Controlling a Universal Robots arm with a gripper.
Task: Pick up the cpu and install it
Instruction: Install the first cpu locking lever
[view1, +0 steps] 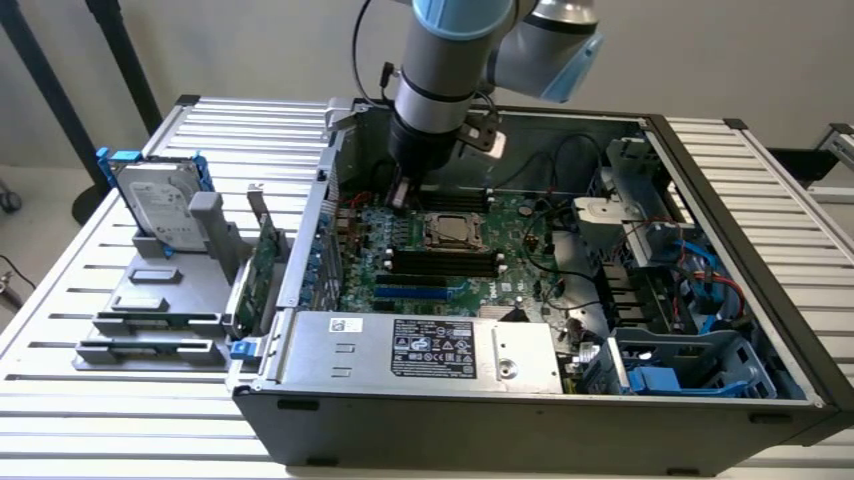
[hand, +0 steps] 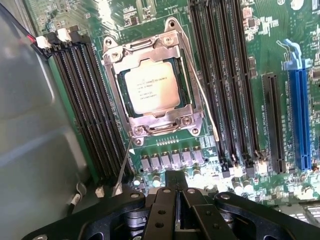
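1. A silver hard drive (view1: 158, 205) stands on the bench (view1: 54, 330).
2. The tool (view1: 406, 198) hangs inside the computer case (view1: 534, 420), shut tight, holding nothing.
3. The cpu (view1: 450, 228) sits in its socket (hand: 116, 56) on the green board (view1: 514, 215), just beside the tool.

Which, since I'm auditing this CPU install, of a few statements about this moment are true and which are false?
1. The cpu lies in the motherboard socket. True.
2. The end effector holds the cpu. False: it is shut on nothing, and the cpu sits in the socket apart from it.
3. A hard drive stands on the grey holder outside the case. True.
4. Green sticks fill the memory slots beside the socket. False: those black slots look empty.
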